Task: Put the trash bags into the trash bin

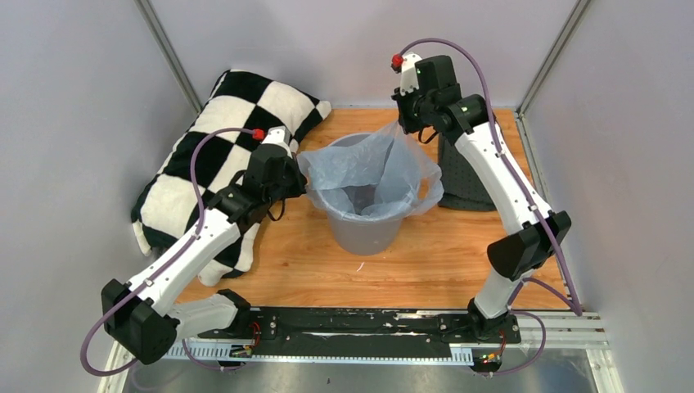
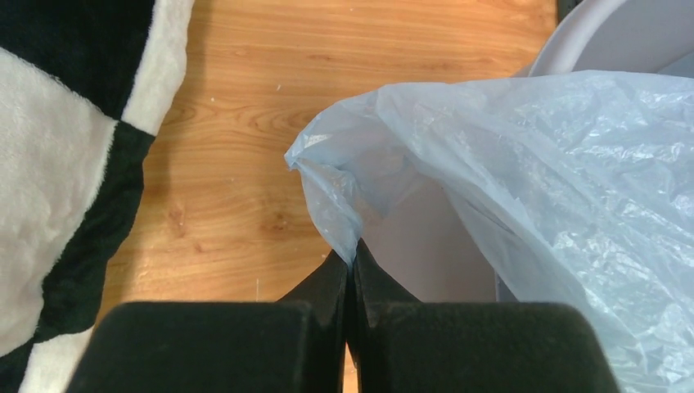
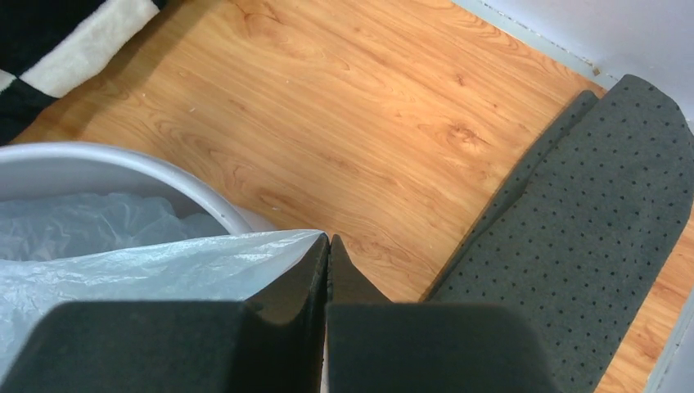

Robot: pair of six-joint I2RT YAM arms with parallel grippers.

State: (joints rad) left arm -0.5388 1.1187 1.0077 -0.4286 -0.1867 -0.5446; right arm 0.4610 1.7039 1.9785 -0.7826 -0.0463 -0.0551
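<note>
The pale blue-grey trash bag (image 1: pixel 372 168) hangs open inside and over the round light grey trash bin (image 1: pixel 364 231) in the middle of the wooden table. My left gripper (image 1: pixel 299 182) is shut on the bag's left edge (image 2: pixel 327 188), just left of the bin's rim. My right gripper (image 1: pixel 402 124) is shut on the bag's far right corner (image 3: pixel 205 266), held above the bin's back rim (image 3: pixel 123 164). The bag is stretched between the two grippers. The bin's wall shows grey in the left wrist view (image 2: pixel 417 246).
A black-and-white checkered pillow (image 1: pixel 209 164) lies at the table's left, under my left arm. A dark grey dotted cloth (image 1: pixel 462 176) (image 3: pixel 589 213) stands right of the bin, beside my right arm. Grey walls close in the back and sides.
</note>
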